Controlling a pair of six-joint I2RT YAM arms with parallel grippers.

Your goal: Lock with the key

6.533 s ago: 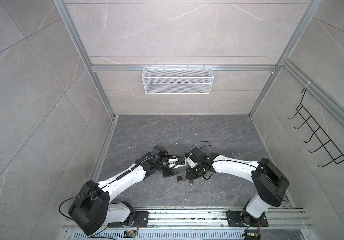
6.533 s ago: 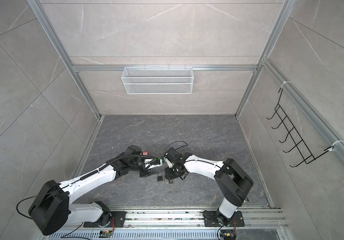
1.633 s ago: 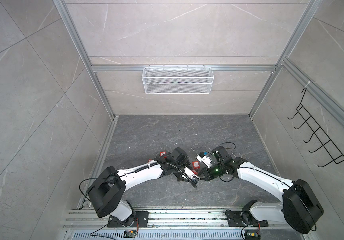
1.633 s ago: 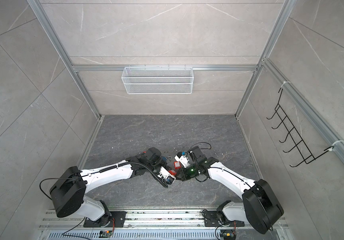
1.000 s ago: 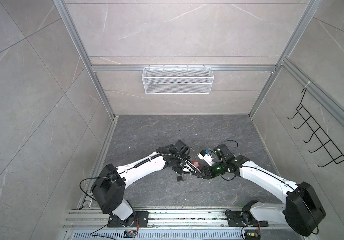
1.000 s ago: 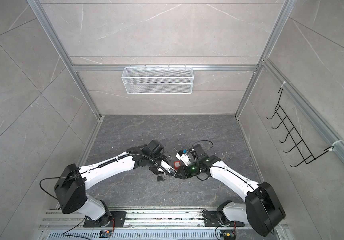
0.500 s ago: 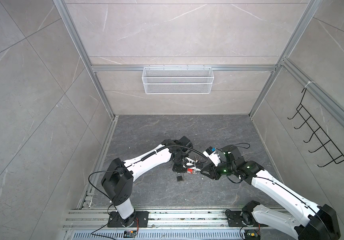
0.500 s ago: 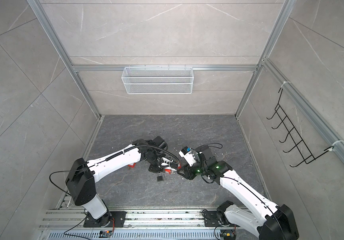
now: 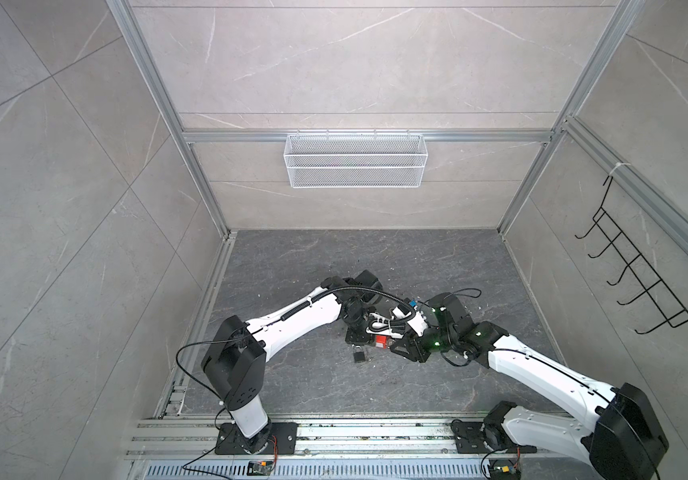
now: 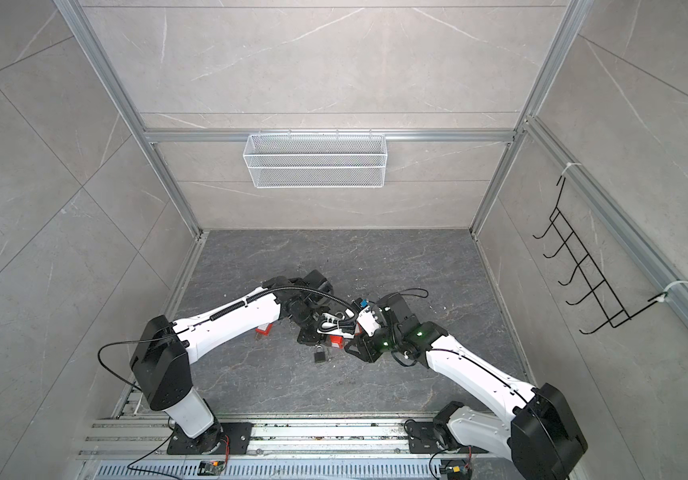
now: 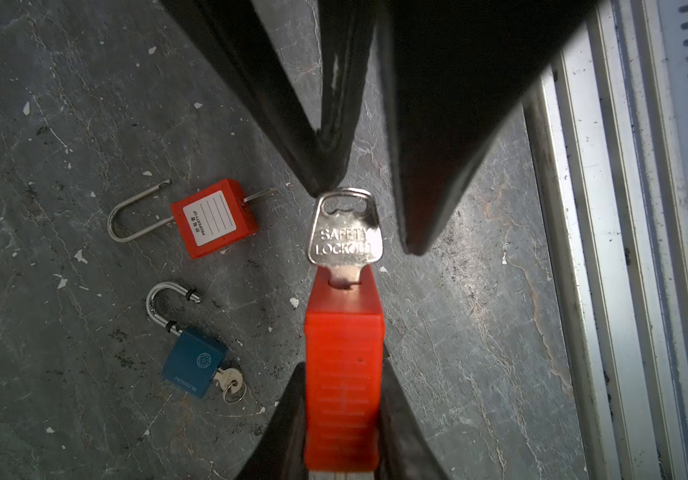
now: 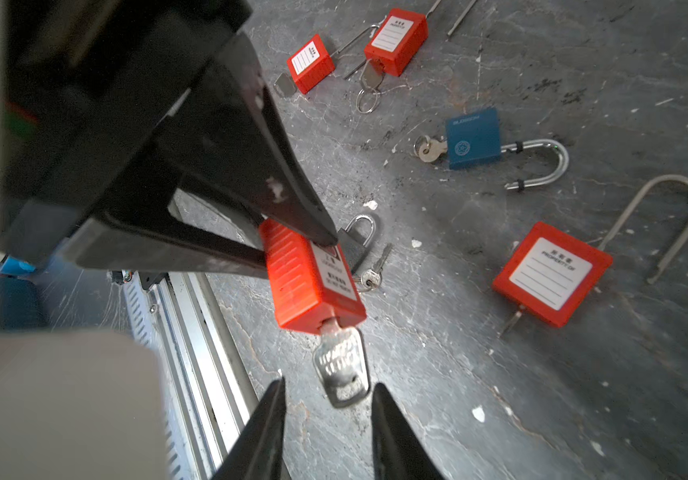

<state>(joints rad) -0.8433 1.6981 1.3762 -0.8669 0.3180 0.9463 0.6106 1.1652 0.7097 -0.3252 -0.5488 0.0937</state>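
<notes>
Key (image 12: pixel 341 370) is sitting in the red padlock (image 12: pixel 305 291), left gripper (image 12: pixel 298 253) clamped on the padlock body, right gripper (image 12: pixel 329 384) jaws slightly apart either side of the key head.

Both arms reach low twd centre; L pincer (image 11: pixel 344 368) clamps red padlock (image 12: pixel 313 282), R pincer (image 12: pixel 328 384) parted (tips apart).

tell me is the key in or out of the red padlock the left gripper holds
In: the key has its blade inside the held red padlock, only its head showing.
</notes>
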